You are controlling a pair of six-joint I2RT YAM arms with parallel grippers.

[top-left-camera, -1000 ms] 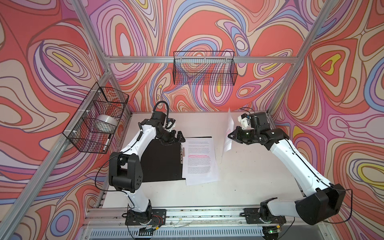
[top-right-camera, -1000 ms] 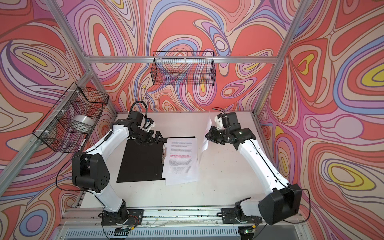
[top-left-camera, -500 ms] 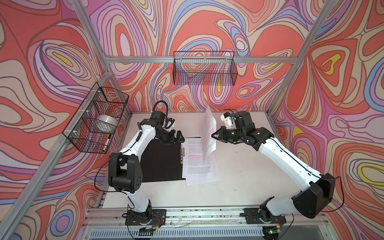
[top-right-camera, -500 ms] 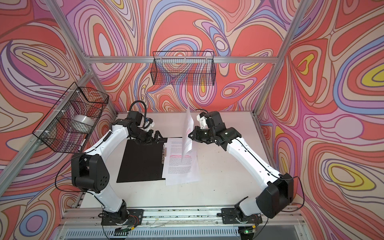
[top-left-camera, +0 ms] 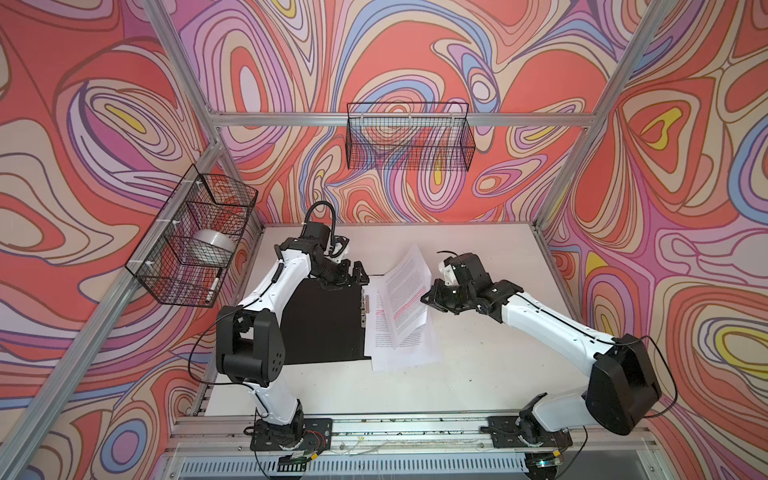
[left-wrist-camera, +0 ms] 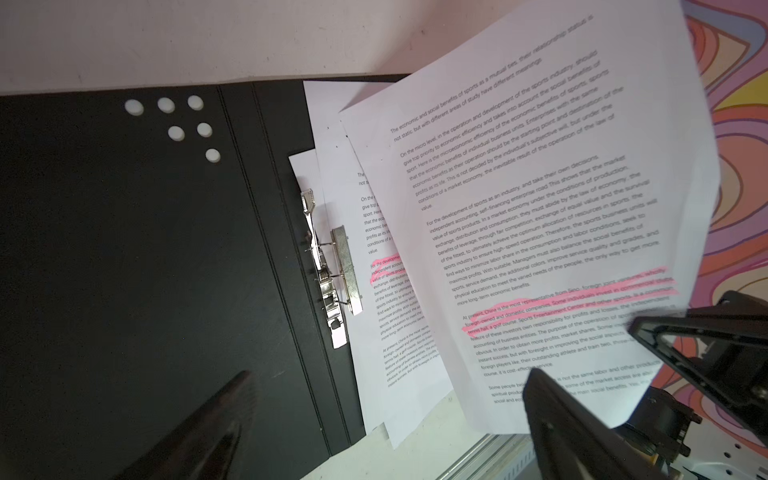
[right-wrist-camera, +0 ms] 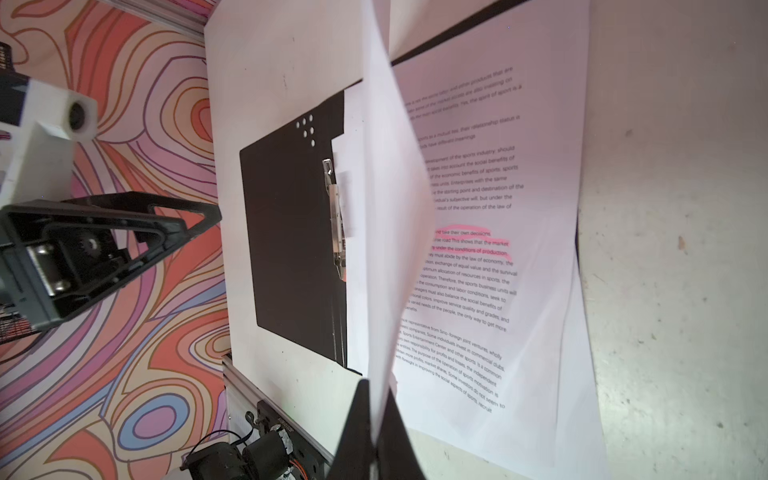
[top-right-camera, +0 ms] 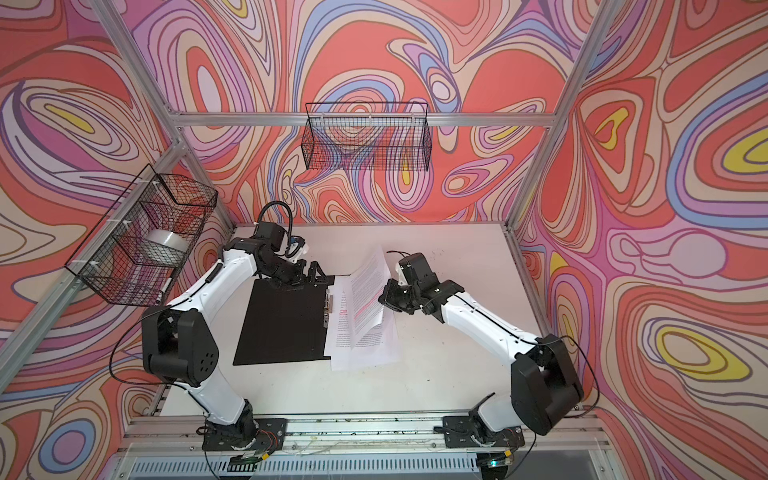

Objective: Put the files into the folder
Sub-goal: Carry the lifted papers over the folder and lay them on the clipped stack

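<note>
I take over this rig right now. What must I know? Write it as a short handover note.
Left gripper: open, empty, over the far edge of the folder.
Right gripper: shut on one sheet, held up above the other sheets.
Folder: open on the table, black inside up.
Done: other sheets lie on its right half, beside the clip.
Left: lay the held sheet on that pile, then probably close the folder.
</note>
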